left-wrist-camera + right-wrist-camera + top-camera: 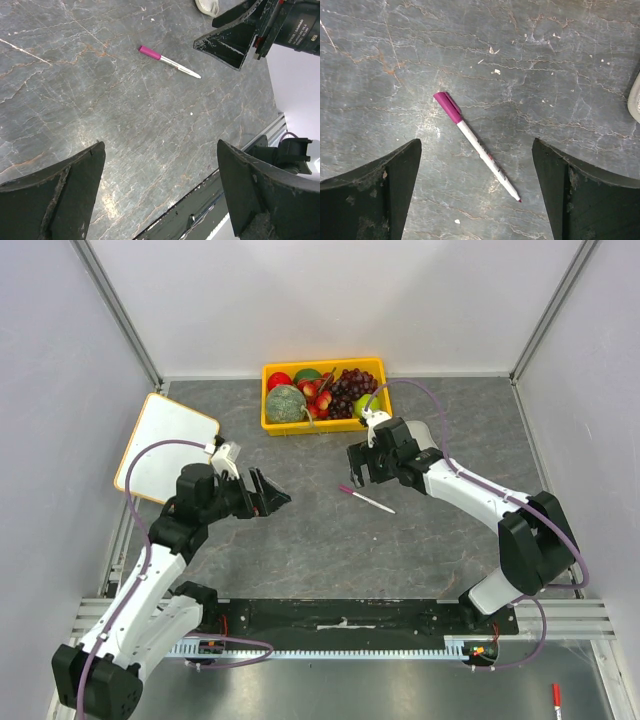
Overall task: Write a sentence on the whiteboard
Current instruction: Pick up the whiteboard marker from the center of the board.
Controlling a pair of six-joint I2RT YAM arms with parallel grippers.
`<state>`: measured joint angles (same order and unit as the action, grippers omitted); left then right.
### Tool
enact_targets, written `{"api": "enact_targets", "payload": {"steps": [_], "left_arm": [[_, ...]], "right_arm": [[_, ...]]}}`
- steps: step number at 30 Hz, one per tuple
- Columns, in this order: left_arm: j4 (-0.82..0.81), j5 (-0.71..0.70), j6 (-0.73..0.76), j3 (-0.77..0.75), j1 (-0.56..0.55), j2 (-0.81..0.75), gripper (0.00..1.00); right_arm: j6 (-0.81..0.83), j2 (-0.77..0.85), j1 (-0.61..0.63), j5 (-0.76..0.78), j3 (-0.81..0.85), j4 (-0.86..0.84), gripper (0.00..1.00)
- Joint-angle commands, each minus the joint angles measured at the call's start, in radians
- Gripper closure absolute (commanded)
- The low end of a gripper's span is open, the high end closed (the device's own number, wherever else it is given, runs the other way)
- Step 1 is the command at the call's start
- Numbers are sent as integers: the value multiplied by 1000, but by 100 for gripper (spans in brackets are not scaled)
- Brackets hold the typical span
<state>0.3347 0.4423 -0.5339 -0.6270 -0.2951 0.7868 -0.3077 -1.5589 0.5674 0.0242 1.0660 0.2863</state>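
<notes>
My right claw (358, 468) is wide open and empty, straight above the slim white marker with magenta cap (476, 146). Light, stiff, likely rolls: pinch mid-barrel. Flat white orange-rimmed whiteboard (165, 445) lies well left of it, beyond my open, empty left claw (272, 495).

Overhead view far; wrist views close, downward, sharing marker (476, 146).
</notes>
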Motion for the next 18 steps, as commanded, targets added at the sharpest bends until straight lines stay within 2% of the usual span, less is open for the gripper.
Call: {"api": "enact_targets", "payload": {"steps": [1, 6, 11, 18], "left_arm": [[-20, -36, 17, 3, -4, -24, 2], [-14, 1, 35, -4, -4, -15, 3], [-13, 27, 54, -4, -4, -27, 4], [-13, 38, 58, -5, -4, -38, 4]], "right_arm": [[84, 14, 0, 19, 15, 30, 2], [137, -41, 26, 26, 63, 80, 2], [171, -115, 71, 102, 114, 126, 2], [205, -208, 132, 218, 170, 163, 20]]}}
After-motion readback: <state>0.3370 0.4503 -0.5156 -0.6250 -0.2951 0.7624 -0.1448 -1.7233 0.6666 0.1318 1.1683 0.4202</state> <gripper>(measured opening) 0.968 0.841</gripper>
